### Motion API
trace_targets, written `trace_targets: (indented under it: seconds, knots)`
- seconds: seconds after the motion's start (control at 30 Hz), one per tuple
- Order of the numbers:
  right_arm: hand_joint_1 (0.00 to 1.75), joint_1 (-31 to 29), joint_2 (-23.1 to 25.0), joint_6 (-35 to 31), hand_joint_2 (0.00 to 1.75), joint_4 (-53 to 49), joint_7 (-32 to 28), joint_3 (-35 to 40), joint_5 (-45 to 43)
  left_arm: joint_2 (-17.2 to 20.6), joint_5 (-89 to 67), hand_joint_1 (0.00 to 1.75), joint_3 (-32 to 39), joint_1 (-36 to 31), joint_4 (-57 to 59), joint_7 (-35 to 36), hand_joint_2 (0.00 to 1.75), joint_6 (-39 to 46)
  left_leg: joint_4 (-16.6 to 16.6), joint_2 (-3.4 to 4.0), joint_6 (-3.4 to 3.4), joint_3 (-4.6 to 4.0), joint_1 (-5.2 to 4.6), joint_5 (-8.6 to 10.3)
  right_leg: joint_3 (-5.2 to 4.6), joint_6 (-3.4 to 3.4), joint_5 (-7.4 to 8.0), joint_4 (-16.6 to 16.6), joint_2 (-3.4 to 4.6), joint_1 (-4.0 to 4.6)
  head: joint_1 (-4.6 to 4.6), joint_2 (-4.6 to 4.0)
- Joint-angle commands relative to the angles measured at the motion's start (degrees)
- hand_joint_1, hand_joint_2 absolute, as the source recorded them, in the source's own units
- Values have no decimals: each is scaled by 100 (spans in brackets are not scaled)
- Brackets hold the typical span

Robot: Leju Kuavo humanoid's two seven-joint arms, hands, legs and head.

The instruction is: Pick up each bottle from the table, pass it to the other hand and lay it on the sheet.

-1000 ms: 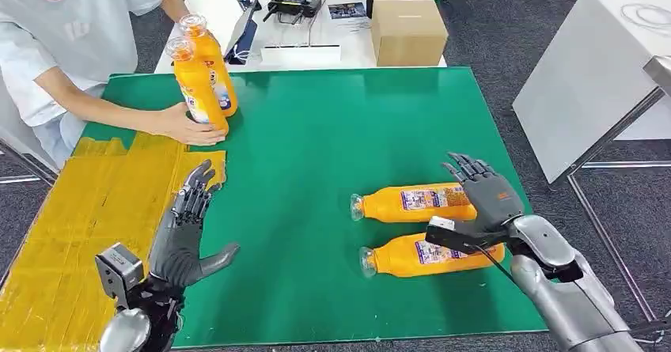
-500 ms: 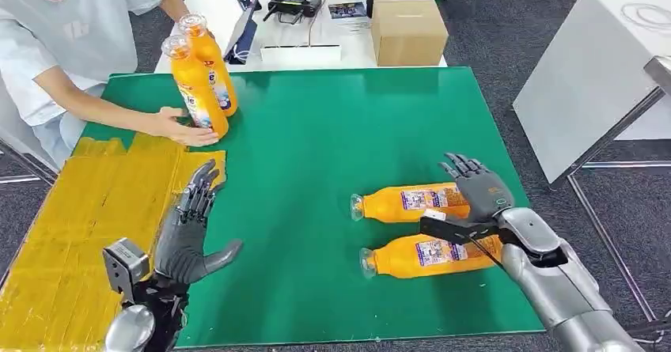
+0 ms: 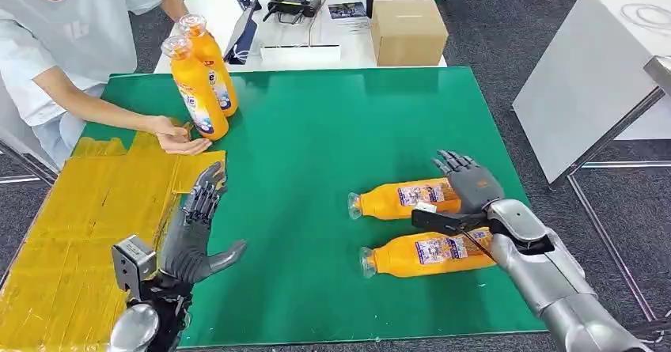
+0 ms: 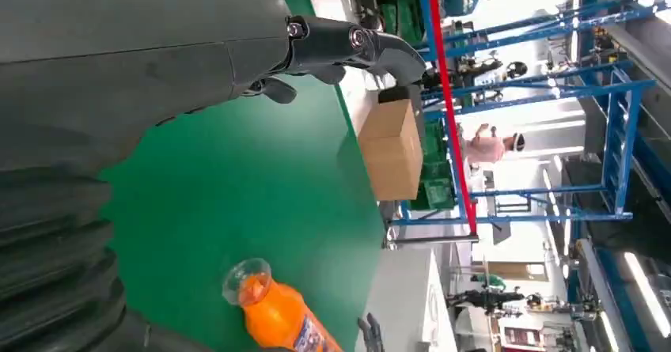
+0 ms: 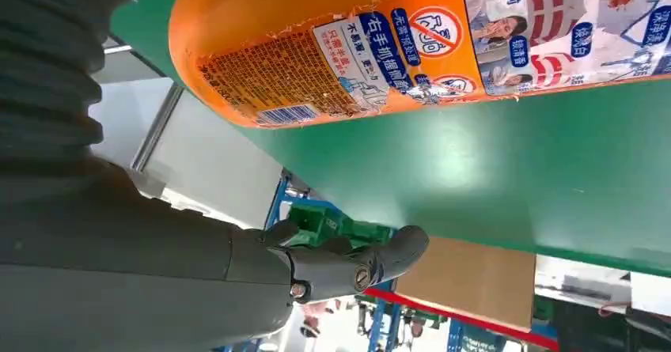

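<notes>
Over the far lying bottle our right hand is spread, empty — we'd wrap mid-label before lifting; left hand open too.

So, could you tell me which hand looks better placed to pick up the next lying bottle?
The right hand. It hovers open over the base of the farther lying bottle, while the left hand is open near the yellow sheet, well away from both lying bottles.
</notes>
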Motion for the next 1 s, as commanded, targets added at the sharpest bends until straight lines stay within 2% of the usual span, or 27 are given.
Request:
trace_targets:
  seconds: [0.03,0.43,0.73,0.77,0.8,0.83,0.87,0.9,1.0]
  knots:
    - [0,-1007,214,302,175,1355,-119,693,-69,64,-60,0,-150,-317,523,37,175,70,-1,15,-4,27,6,-9,24,-7,-1,-7,17,6,0,0]
    - [0,-1728,260,1190,175,2479,-295,1442,-322,94,44,0,-165,-494,811,15,175,129,0,9,-4,27,4,-8,25,-4,-3,-5,10,3,0,0]
    - [3,-1802,238,1275,175,2646,-343,1630,-428,93,90,0,-183,-522,840,-2,175,140,2,4,-5,33,7,-12,34,-5,-6,-6,6,7,-2,0]
    - [12,-1803,249,1271,175,2645,-341,1640,-427,92,93,0,-182,-521,838,-4,175,143,-1,2,-4,22,3,-5,22,-3,-3,-4,3,3,0,0]
    - [33,-1790,258,1191,175,2640,-368,1676,-463,100,107,0,-189,-505,811,-11,175,157,1,2,-4,29,6,-10,31,-4,-5,-6,4,6,0,0]
    - [42,-1766,286,1120,175,2622,-356,1683,-497,105,114,0,-190,-492,793,-12,175,164,0,3,-3,22,4,-6,22,-3,-2,-6,4,4,0,0]
    - [65,-1722,308,989,175,2587,-327,1661,-519,107,120,0,-185,-476,775,-13,175,172,-2,3,-3,15,2,-2,15,-1,0,-5,4,1,0,0]
    - [127,-1691,331,899,175,2566,-301,1673,-513,110,124,0,-180,-458,750,-13,175,177,-1,6,-4,29,5,-9,28,-4,-4,-6,8,5,0,0]
    - [140,-1613,366,606,175,2485,-248,1661,-499,108,128,0,-170,-426,698,-12,175,179,-1,7,-6,34,8,-12,34,-6,-5,-8,9,7,0,0]
